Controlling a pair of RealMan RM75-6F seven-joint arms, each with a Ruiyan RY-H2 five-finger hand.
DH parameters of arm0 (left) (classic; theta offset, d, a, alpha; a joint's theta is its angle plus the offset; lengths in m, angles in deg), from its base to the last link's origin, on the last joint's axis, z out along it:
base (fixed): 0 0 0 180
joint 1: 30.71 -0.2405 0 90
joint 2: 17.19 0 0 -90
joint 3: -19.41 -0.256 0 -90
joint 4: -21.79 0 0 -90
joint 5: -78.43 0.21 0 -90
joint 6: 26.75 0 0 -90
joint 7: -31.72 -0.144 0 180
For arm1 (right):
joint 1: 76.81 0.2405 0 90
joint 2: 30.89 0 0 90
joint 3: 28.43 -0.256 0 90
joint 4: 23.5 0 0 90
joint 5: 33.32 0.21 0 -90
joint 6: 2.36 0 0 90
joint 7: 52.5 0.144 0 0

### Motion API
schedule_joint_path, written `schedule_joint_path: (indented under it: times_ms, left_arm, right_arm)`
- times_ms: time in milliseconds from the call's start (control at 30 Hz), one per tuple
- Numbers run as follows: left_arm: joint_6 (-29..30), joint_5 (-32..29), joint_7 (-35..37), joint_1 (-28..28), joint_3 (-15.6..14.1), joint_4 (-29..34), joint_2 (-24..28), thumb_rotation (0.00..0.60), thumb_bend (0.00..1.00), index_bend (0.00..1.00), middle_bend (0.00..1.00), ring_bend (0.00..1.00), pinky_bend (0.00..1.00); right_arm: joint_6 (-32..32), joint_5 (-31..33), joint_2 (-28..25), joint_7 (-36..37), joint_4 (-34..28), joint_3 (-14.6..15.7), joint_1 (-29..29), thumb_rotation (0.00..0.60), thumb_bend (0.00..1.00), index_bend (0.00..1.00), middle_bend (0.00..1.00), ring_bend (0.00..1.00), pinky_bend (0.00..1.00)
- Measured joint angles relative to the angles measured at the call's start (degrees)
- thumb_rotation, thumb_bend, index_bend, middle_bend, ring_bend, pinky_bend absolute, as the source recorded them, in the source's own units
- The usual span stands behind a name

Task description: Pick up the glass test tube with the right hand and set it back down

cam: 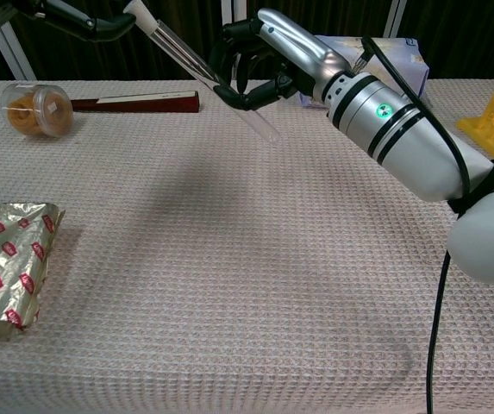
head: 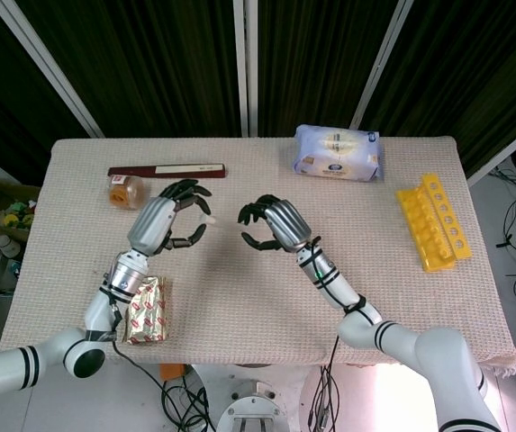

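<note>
A table draped in beige waffle-weave cloth (cam: pixel 229 285) is standing before dark curtains. The clear glass test tube (cam: pixel 216 86) is hanging above it, slanting from upper left to lower right. The right hand (cam: pixel 259 60) is gripping its middle; the left hand (head: pixel 172 216) is curling around its white stopper (cam: pixel 136 10). No writing is legible.

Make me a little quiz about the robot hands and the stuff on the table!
1. True or false: the glass test tube lies flat on the table.
2. Which hand has its fingers around the tube: the left hand or the right hand?
3. What colour is the rack at the table's right side: A) yellow, B) blue, C) green?

Key:
1. False; it is held in the air, tilted.
2. The right hand.
3. A.
</note>
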Motion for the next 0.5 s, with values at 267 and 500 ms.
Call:
schedule_joint_path:
  times_ms: [267, 500]
  left_arm:
    - [0.1, -0.2, -0.5, 0.2, 0.0, -0.4, -0.3, 0.6, 0.48, 0.58, 0.27, 0.14, 0.17]
    - [0.0, -0.3, -0.4, 0.3, -0.1, -0.8, -0.6, 0.6, 0.48, 0.58, 0.27, 0.14, 0.18]
  right_arm:
    - [-0.2, 0.2, 0.1, -0.2, -0.2, -0.2, 0.4, 0.6, 0.59, 0.85, 0.69, 0.51, 0.37]
    - [-0.2, 0.4, 0.4, 0.0, 0.0, -0.4, 0.6, 0.6, 0.59, 0.85, 0.69, 0.51, 0.37]
